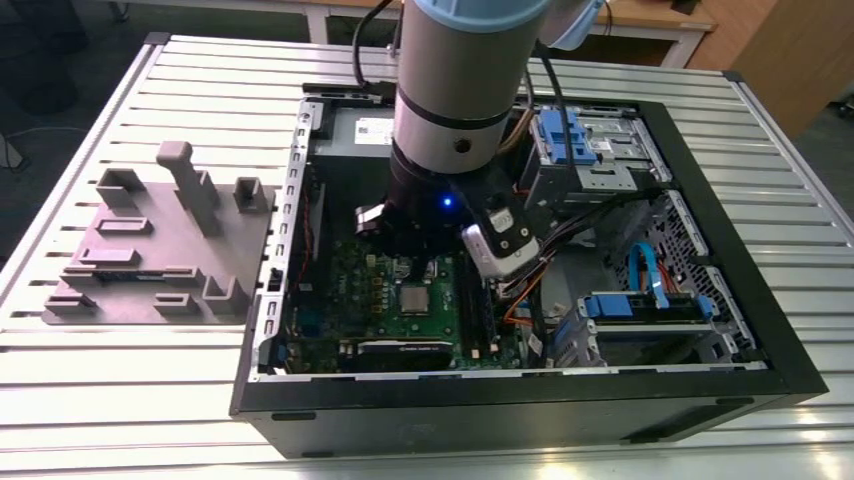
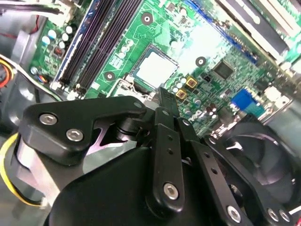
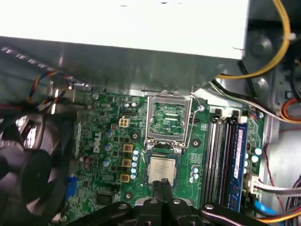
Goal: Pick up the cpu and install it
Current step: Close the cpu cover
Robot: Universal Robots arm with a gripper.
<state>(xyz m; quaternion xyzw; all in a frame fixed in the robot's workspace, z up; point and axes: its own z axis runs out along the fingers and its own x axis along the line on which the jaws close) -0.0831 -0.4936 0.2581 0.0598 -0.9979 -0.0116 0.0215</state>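
worktop: a pale metal worktop (image 1: 120, 380) made of long ribbed slats fills the exterior view; wooden furniture and a white-legged table show along the upper edge of the frame.
case: one black computer case (image 1: 534, 410) lies open on its side at the centre and right of the frame, walls of dark sheet metal.
fixture: one grey-purple plastic fixture (image 1: 160, 250) sits at the left of the exterior view, a flat plate with several upright blocks and slots.
arm: one arm (image 1: 461, 90), a grey and pale-blue cylinder, comes down from the top centre into the case.
motherboard: one green motherboard (image 3: 108, 155) on the case floor, dotted with small round capacitors and square yellow parts; long dark memory slots (image 3: 221, 155) run beside the socket.
socket frame: one metal-framed load plate (image 3: 169, 117) stands hinged open just above the chip in the first wrist view.
cpu: one cpu (image 3: 162, 169), small, flat and square with a pale silvery top, lies seated in the socket on the board, at lower centre of the first wrist view; also seen in the exterior view (image 1: 415, 299) and the second wrist view (image 2: 155, 69).
fan: one black round fan (image 3: 28, 174) at the lower left of the first wrist view.
jaws: the black gripper (image 3: 162, 186) hangs just over the cpu's near edge; the jaws look pressed together with nothing between them.
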